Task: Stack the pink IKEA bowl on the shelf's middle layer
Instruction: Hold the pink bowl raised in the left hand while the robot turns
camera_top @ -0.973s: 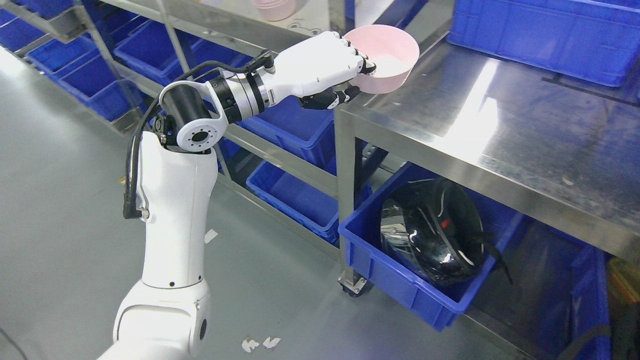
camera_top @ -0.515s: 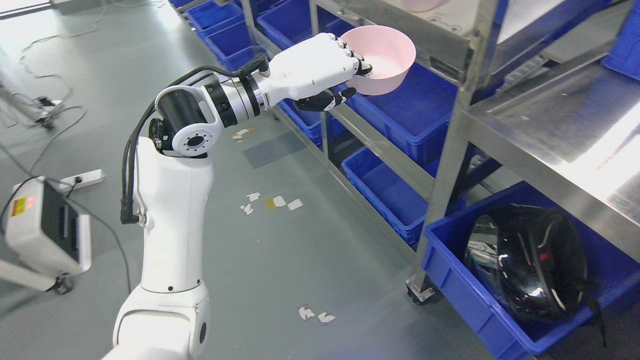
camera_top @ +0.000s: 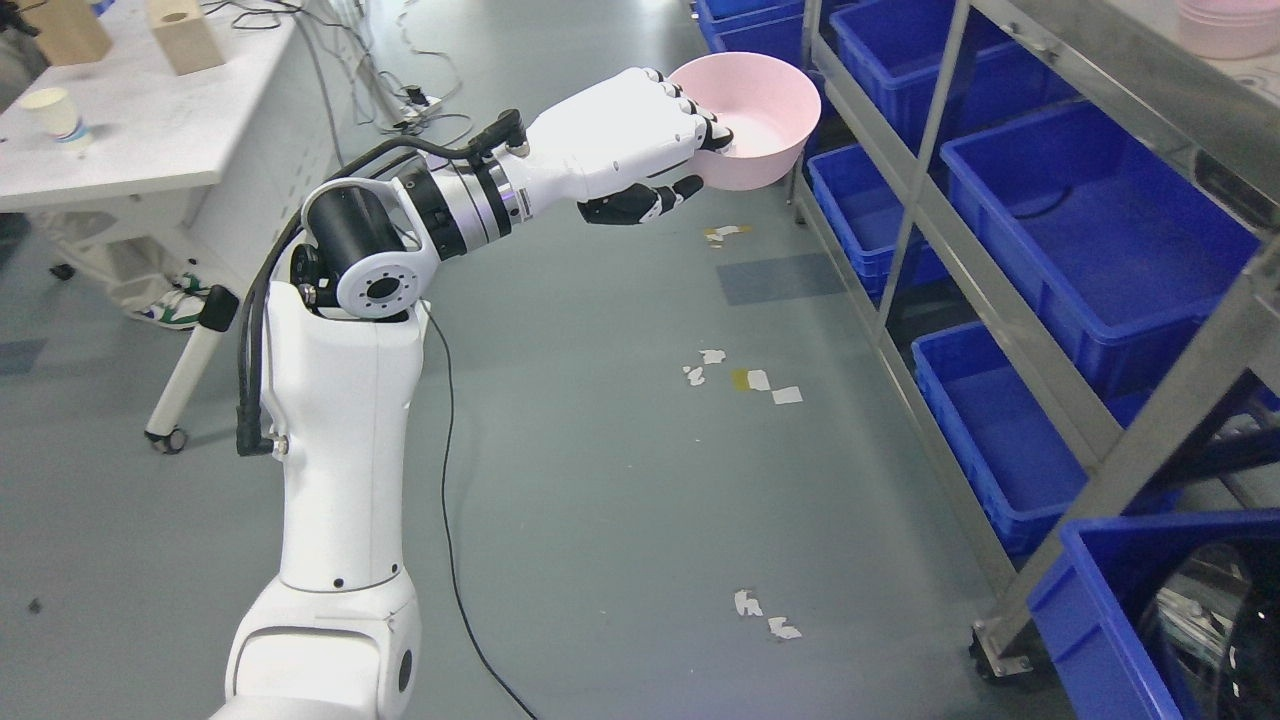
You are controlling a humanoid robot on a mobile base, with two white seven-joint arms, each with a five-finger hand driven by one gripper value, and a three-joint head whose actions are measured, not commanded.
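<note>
My left hand is shut on the rim of a pink bowl, fingers over the rim and thumb under it. It holds the bowl in the air above the grey floor, left of the metal shelf rack. More pink bowls are stacked on the rack's upper layer at the top right corner. The right arm is out of view.
The rack holds several blue bins on its lower layers. A blue bin with a black helmet sits at the bottom right. A white table with a paper cup stands at the upper left. A cable and tape scraps lie on the floor.
The whole picture has swung left, so the steel table has left the view and the shelf rack now lies to the right. The hand keeps its hold on the bowl.
</note>
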